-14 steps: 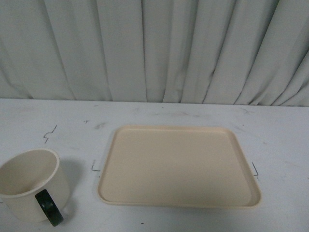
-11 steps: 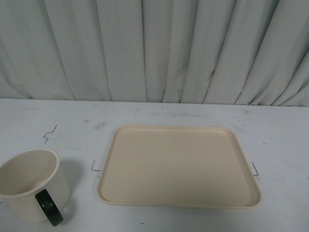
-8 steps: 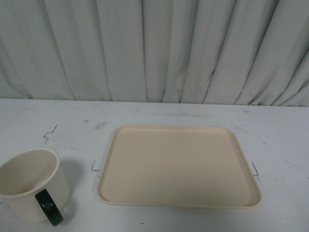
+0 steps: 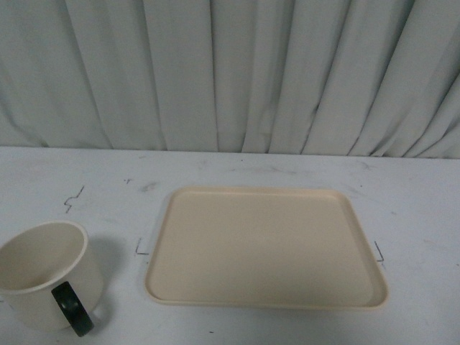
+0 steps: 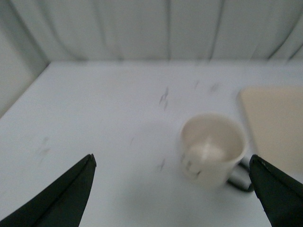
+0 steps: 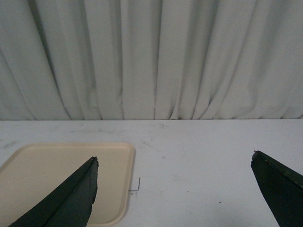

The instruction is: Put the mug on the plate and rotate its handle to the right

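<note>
Mug [image 4: 47, 277], cream-white and round, upright and empty on the white scuffed surface [image 4: 215, 169] at the near left, well apart from the plate [image 4: 266, 248] and to its left; not yet gripped or lifted. No shift visible in the front view over the last second: mug and plate in the same spots, no arm in that view. Judged therefore as the very start of the task, with approach, grasp, transfer and turning all to come. Handle [image 4: 72, 309], a thick glossy black loop, on the side of the mug nearest the robot and slightly toward the plate; probably in need of a turn after placement. Dark printed marks on the mug's wall in the left wrist view, too blurred to read. Plate beige, flat, rectangular with rounded corners and a low rim, bare, much wider than the mug. Left gripper [image 5: 171, 157] raised clear of the surface, mug ahead of it, jaws wide apart and holding nothing. Right gripper [image 6: 174, 156] near the plate's right end, jaws likewise wide apart and empty. Pleated pale curtain [image 4: 230, 72] behind.
</note>
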Robot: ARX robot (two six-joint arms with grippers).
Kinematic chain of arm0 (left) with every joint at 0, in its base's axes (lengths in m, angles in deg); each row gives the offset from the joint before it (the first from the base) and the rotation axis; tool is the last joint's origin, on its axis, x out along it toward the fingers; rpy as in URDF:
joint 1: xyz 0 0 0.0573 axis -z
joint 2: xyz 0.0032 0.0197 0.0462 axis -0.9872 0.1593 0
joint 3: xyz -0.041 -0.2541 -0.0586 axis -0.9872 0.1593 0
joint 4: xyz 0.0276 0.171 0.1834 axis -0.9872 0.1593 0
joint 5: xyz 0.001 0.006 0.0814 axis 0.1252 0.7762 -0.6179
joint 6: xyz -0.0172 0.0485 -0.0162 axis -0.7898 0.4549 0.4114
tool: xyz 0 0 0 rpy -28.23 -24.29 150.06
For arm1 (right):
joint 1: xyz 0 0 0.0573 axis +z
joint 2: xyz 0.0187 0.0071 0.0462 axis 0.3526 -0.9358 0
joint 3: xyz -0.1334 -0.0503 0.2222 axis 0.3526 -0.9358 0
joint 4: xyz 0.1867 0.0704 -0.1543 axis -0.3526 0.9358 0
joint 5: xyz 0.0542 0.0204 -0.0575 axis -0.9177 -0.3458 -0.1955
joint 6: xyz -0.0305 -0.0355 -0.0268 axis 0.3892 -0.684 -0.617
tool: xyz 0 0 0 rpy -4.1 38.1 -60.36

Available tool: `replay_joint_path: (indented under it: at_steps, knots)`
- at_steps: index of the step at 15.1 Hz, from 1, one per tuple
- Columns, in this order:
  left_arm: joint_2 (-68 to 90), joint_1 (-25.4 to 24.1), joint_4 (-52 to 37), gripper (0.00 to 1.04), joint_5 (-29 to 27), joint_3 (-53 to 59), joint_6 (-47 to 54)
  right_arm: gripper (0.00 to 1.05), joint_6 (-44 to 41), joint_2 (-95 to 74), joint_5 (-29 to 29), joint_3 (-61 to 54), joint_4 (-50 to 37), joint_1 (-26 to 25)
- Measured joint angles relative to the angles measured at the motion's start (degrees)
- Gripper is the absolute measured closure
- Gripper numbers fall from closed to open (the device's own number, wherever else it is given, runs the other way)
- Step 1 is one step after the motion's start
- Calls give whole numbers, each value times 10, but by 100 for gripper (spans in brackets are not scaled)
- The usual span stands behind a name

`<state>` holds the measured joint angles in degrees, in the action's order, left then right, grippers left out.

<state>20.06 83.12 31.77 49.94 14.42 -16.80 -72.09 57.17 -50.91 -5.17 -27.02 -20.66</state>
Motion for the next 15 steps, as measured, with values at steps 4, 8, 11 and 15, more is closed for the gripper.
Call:
replay_joint_path:
  at_steps: [4,8,11,15]
  knots:
    - [294,-110,-17,7,69,-141,55,6,1,0,-1,0,0,0]
    - [542,-78,-21,7,90,-230,40,6,1,0,-1,0,0,0]
    - [671,-63,-31,7,107,-287,8,6,1,0,-1,0,0,0]
    - [765,-39,-59,7,91,-313,-4,6,1,0,-1,0,0,0]
